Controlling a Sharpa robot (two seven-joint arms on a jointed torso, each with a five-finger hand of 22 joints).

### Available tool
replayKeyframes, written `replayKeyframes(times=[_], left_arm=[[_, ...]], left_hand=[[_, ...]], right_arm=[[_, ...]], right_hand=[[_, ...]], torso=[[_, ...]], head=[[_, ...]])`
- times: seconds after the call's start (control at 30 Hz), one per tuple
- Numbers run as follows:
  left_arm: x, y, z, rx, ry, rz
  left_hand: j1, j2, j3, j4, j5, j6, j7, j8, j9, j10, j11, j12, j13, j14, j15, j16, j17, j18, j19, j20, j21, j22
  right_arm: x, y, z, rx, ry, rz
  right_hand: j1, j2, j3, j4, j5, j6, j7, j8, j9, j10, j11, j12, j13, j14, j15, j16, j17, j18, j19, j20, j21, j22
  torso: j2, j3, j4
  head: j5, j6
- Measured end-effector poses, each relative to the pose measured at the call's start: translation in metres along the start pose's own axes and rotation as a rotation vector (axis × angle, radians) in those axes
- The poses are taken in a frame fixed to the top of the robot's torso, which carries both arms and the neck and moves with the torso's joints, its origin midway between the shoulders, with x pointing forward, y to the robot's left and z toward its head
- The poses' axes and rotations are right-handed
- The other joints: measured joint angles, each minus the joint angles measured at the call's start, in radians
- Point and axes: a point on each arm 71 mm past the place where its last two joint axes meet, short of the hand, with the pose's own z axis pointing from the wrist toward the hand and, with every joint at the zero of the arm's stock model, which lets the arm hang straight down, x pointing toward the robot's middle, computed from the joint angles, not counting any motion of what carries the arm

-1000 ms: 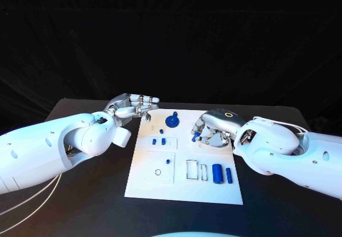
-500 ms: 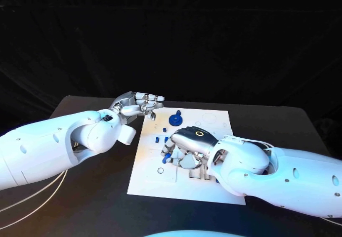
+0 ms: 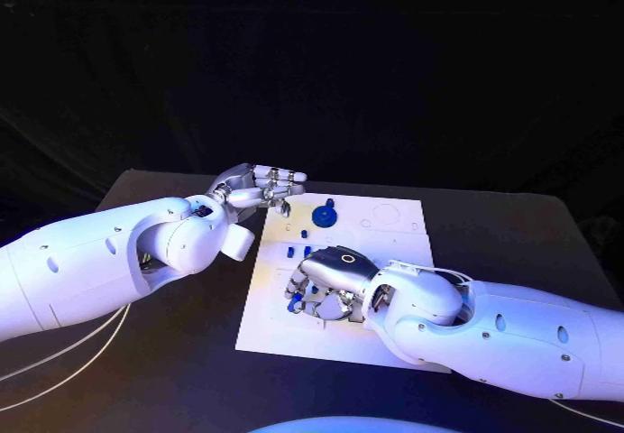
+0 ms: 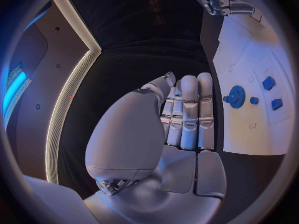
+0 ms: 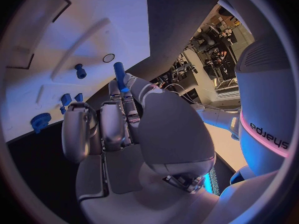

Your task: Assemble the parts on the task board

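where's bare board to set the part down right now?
Free: the far right corner of the task board, right of the blue gear, and the near left strip by the board's edge. Crowded: the middle, where the right hand holds a blue peg over the small blue parts.

Black table, dark matte top, far edge against a black backdrop. White task board lies flat on it at the middle, long side running near to far, slightly skewed, its near end toward the robot. Bare black table surface shows on the left and right of the board and along the near edge. Thin white cables cross the near left corner.
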Motion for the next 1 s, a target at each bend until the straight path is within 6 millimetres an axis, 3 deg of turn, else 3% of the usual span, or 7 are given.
replayKeyframes(times=[0.57, 1.0], left_arm=[[-0.0006, 0.0, -0.0005, -0.001, 0.001, 0.0], [-0.0013, 0.0, -0.0008, -0.002, 0.0, 0.0]], left_hand=[[0.0, 0.0, 0.0, 0.0, 0.0, 0.0, 0.0, 0.0, 0.0, 0.0, 0.0, 0.0, 0.0, 0.0, 0.0, 0.0, 0.0, 0.0, 0.0, 0.0, 0.0, 0.0], [0.0, 0.0, 0.0, 0.0, 0.0, 0.0, 0.0, 0.0, -0.001, 0.0, 0.0, 0.003, 0.001, 0.0, 0.0, 0.0, 0.0, 0.0, -0.003, 0.003, 0.0, -0.001]], right_arm=[[0.0041, -0.0095, 0.0004, 0.025, 0.025, -0.032], [0.0076, -0.0061, 0.0046, 0.025, 0.052, -0.058]], right_hand=[[0.0, 0.0, 0.003, -0.003, 0.0, 0.0, 0.0, 0.0, 0.0, 0.002, 0.002, -0.005, 0.001, 0.0, 0.0, 0.0, 0.0, 0.0, 0.0, 0.0, 0.0, 0.0], [0.0, 0.0, 0.003, -0.003, 0.004, 0.0, 0.0, -0.002, 0.001, 0.002, 0.002, -0.006, 0.002, 0.0, 0.0, 0.0, -0.001, 0.0, 0.0, 0.0, 0.0, 0.0]], torso=[[-0.001, 0.0001, -0.0008], [-0.001, 0.0, -0.0009]], head=[[0.001, -0.006], [0.001, -0.006]])
